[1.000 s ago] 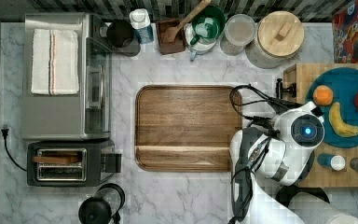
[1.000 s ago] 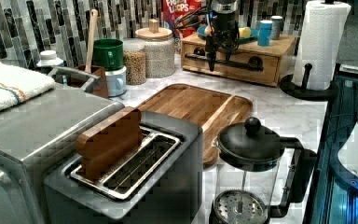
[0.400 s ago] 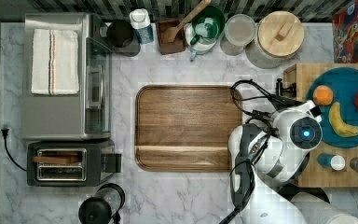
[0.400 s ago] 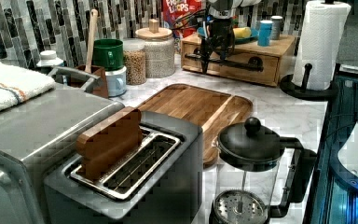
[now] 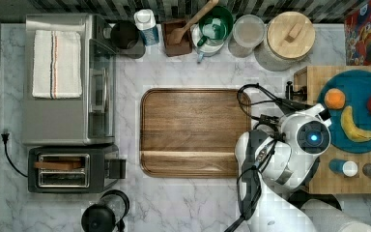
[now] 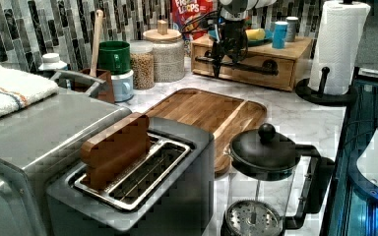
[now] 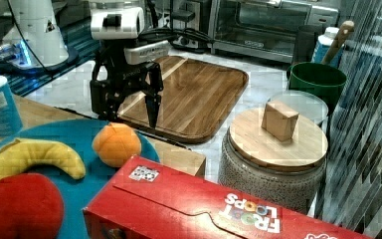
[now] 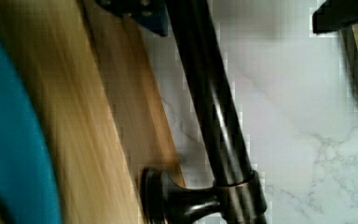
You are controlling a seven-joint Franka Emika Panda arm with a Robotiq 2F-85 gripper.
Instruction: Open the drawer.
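- The wide, shallow light bamboo-wood drawer [image 6: 256, 69] is seen in the left view at the back of the white marble counter [image 6: 295, 118], between the speckled jar with a wooden lid [image 6: 166, 54] and the white paper-towel roll on a black stand [image 6: 338, 46].
- A long black bar handle [image 6: 248, 65] is carried across the drawer's front; in the wrist view the dark bar [image 8: 209, 107] is shown running alongside the light wood front [image 8: 135, 107], joined to it by a round post.
- The black two-fingered gripper [image 6: 217, 63] is shown in the left view pointing down at the handle's left end.
- In the right view the gripper's [image 7: 129, 102] fingers are spread wide, with nothing clamped between them.
- A round teal plate [image 5: 355, 111] rests on top of the drawer unit and bears an orange, a yellow banana and a red apple.
- A darker brown rounded-corner wooden tray [image 5: 191, 133] lies on the counter, to the top view's left of the white arm [image 5: 290, 154].
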